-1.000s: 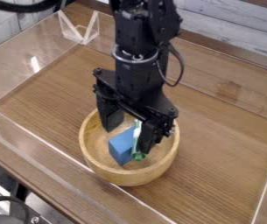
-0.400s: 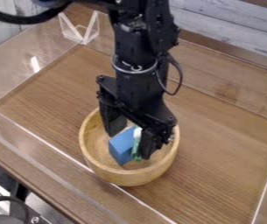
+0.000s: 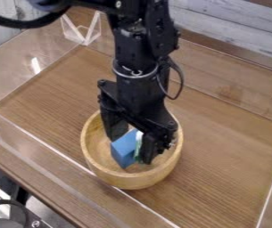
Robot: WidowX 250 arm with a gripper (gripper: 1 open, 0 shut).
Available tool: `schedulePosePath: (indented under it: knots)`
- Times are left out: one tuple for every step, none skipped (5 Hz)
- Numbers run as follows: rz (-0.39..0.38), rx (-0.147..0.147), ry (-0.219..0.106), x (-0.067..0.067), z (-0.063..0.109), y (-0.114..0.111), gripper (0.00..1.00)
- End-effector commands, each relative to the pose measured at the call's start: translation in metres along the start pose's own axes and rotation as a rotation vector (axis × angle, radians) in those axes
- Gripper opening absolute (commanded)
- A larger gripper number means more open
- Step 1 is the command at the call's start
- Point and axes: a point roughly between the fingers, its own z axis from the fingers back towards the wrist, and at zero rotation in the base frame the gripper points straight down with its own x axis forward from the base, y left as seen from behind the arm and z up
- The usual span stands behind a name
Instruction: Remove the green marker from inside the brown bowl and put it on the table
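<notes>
Inside the brown bowl (image 3: 99,164), gripper (image 3: 136,150) hangs jaws apart, straddling blue block (image 3: 126,148); green marker (image 3: 143,161) just below-right, axis unclear.

Your table (image 3: 221,125) is brown wood-grain, walled round its edges with clear acrylic (image 3: 13,134). Only the bowl (image 3: 103,169) rests directly on it, at about six o'clock, near the front wall; the surface around it shows plain wood.
</notes>
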Motion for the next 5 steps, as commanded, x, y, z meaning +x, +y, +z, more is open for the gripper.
schedulePosePath:
  knots:
    - [0.001,-0.004,-0.028,0.0035,0.0033,0.0034,1.00]
    - [0.004,-0.007,-0.033,0.0034,0.0026,0.0056,1.00]
    - [0.008,-0.010,-0.038,0.0032,0.0028,0.0078,1.00]
    - [-0.011,-0.012,-0.039,0.0029,-0.0005,0.0077,1.00]
    - [-0.033,-0.013,-0.041,0.0027,-0.0038,0.0075,1.00]
